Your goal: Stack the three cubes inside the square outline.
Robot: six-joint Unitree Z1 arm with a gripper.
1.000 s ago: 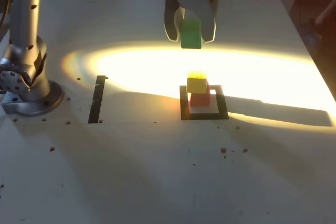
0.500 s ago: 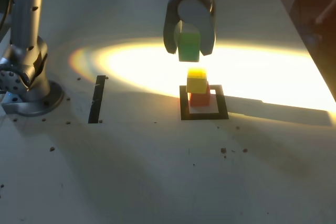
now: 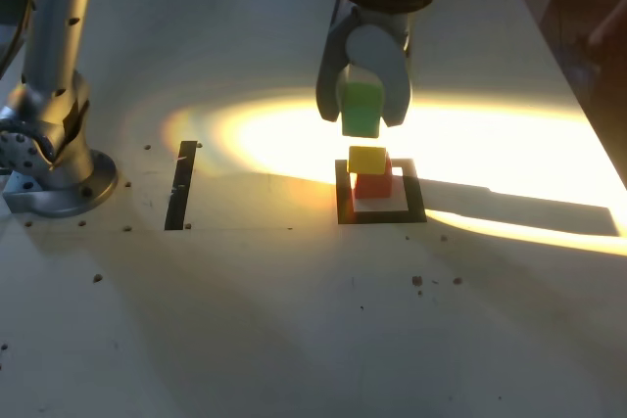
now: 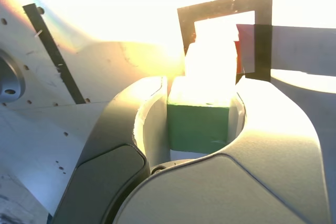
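We have come lower: our grey two-fingered gripper (image 3: 363, 113), pinching the small green cube (image 3: 361, 111), now hangs just above the yellow cube (image 3: 366, 160) stacked on the red-orange cube (image 3: 372, 184) inside the black tape square outline (image 3: 343, 195).

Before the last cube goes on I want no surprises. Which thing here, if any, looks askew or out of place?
The yellow cube sits a little toward the exterior view's left on the red-orange cube, not flush, and the pair stands toward the back of the square outline. The gripper holds the green cube just above. Nothing spilled or damaged.
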